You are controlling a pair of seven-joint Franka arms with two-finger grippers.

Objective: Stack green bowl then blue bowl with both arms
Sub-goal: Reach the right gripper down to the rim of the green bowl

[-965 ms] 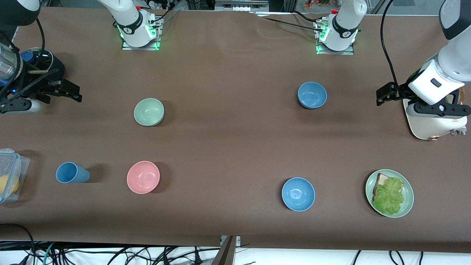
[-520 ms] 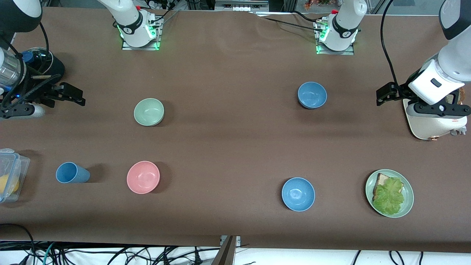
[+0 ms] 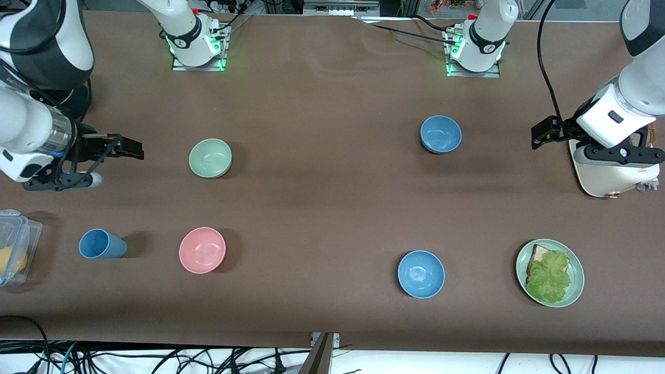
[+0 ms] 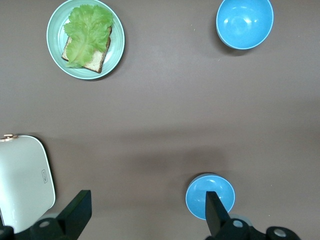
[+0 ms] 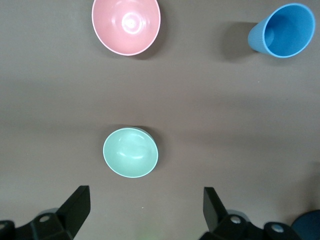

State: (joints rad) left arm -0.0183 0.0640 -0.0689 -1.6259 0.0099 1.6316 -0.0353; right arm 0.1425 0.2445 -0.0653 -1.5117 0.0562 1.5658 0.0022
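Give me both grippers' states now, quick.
Left gripper: open, empty, up by the white case.
Right gripper: open, empty, up beside the green bowl.

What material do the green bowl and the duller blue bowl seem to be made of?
The green bowl looks like matte plastic or melamine: flat pale colour, thin rim, only a soft sheen. The blue bowl looks the same kind, with a slightly stronger gloss inside. Glazed ceramic cannot be ruled out. The right gripper and left gripper are both open and touch neither bowl.
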